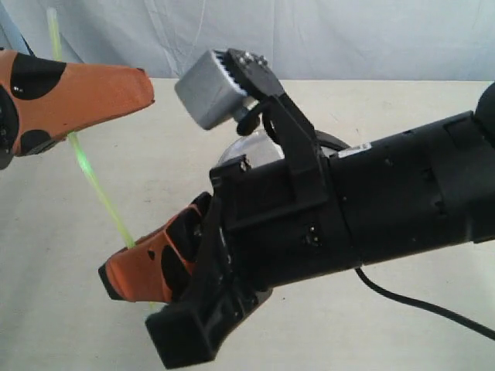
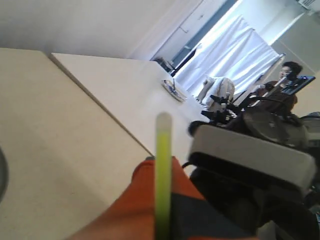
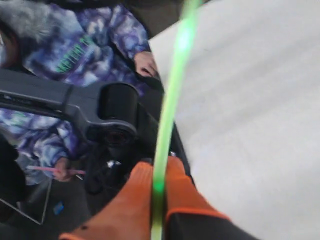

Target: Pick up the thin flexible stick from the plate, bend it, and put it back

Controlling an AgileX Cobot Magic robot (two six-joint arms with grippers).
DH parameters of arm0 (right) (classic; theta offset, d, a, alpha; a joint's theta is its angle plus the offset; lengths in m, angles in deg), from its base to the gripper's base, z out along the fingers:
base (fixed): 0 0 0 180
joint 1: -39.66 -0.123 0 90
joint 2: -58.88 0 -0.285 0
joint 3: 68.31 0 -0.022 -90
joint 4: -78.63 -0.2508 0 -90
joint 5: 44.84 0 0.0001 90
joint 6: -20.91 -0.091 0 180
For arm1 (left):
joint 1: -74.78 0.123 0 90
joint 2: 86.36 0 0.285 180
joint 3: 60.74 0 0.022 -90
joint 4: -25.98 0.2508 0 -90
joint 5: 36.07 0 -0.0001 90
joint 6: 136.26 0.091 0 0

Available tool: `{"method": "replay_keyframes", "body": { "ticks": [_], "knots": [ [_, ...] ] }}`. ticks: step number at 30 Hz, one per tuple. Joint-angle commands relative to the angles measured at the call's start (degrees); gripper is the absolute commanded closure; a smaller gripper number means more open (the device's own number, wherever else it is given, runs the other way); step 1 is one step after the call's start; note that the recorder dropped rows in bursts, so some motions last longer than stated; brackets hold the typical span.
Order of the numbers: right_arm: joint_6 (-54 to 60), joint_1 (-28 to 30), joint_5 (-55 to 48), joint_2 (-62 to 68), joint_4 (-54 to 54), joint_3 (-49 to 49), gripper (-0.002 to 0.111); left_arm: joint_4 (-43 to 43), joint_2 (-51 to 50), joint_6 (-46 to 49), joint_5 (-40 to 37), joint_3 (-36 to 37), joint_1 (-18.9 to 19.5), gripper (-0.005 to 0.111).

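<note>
The thin yellow-green stick [image 1: 96, 182] hangs in the air above the table, running from upper left down to lower middle. My left gripper [image 1: 139, 86], with orange fingers, is shut on its upper part; the pale end [image 1: 52, 17] sticks out above. My right gripper [image 1: 116, 277] is shut on its lower end. In the left wrist view the stick [image 2: 163, 170] lies along the orange finger [image 2: 145, 200]. In the right wrist view the stick [image 3: 170, 110] passes between the two orange fingers [image 3: 187, 192]. The plate [image 1: 255, 147] is mostly hidden behind the right arm.
The right arm's black body [image 1: 371, 209] and its grey wrist camera [image 1: 210, 85] fill the middle and right of the exterior view. A black cable [image 1: 418, 305] trails over the cream table [image 1: 62, 255]. White curtains [image 1: 348, 35] hang behind.
</note>
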Motion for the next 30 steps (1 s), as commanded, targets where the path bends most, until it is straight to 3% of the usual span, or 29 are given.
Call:
{"method": "replay_keyframes", "body": {
  "ticks": [1,7,9,11,12,14,18,21,22,23,27,30],
  "knots": [
    [-2.4,0.5,-1.9,2.4,0.0,-0.4,0.109,-0.4,0.0,2.3,-3.8,-1.4,-4.9,0.107],
    [-2.0,0.5,-0.9,2.7,0.1,-0.4,0.109,3.6,0.0,2.3,-8.4,-2.1,-5.4,0.107],
    [-2.0,0.5,-0.9,2.7,0.6,-0.4,0.103,3.8,0.0,2.3,-8.9,-2.1,-5.4,0.107],
    [-2.0,0.5,-0.2,2.7,2.7,-0.4,0.082,3.5,0.0,2.3,-9.2,-2.1,-5.4,0.107],
    [-2.0,0.5,0.6,2.7,3.3,-0.4,0.062,3.5,0.0,2.3,-9.2,-2.1,-5.4,0.107],
    [-2.5,0.5,1.5,2.8,3.4,-0.4,0.051,2.9,0.0,2.3,-9.8,-2.1,-5.4,0.107],
    [-3.1,0.5,1.8,5.6,4.1,-0.4,0.065,-1.7,0.0,2.4,-11.4,-2.2,-5.4,0.107],
    [-3.2,0.5,0.1,7.7,-2.3,-0.4,0.071,-2.4,0.0,4.3,-13.1,-2.2,-5.4,0.107],
    [-2.7,0.5,-0.7,7.5,-3.1,-0.4,0.080,-1.4,0.0,5.1,-13.5,-2.2,-5.4,0.107],
    [-0.3,0.5,-2.3,6.7,-3.3,-0.4,0.104,1.5,0.0,5.4,-14.6,-2.2,-5.4,0.107],
    [0.3,0.5,-0.2,1.7,-3.3,-0.4,0.109,13.1,0.0,3.8,-14.0,-2.2,-5.4,0.107],
    [0.3,0.5,5.3,-2.3,-2.9,-0.4,0.109,13.3,0.0,2.3,-10.5,-2.2,-5.4,0.107]
  ]
}}
